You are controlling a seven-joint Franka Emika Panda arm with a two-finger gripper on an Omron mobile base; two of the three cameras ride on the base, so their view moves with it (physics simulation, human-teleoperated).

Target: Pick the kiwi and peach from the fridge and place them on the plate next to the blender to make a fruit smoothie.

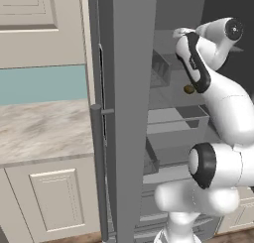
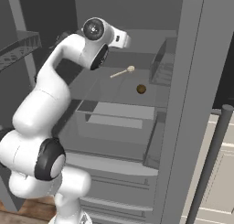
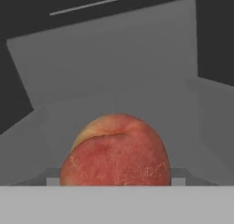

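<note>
The peach, red-orange with a yellowish top, sits very close in the hand view, low and centred. My gripper is shut on the peach; its fingertips show at either side of the fruit. The arm reaches into the open fridge, with the hand up near an upper shelf. The kiwi, a small dark brown oval, lies on a grey shelf below and to the right of the hand, and it also appears beside my forearm as the kiwi. The plate and the blender are out of view.
The open fridge door with its long bar handle stands close beside the arm. A pale spoon-like utensil lies on the shelf behind the kiwi. A marble counter over cream cabinets sits left of the fridge.
</note>
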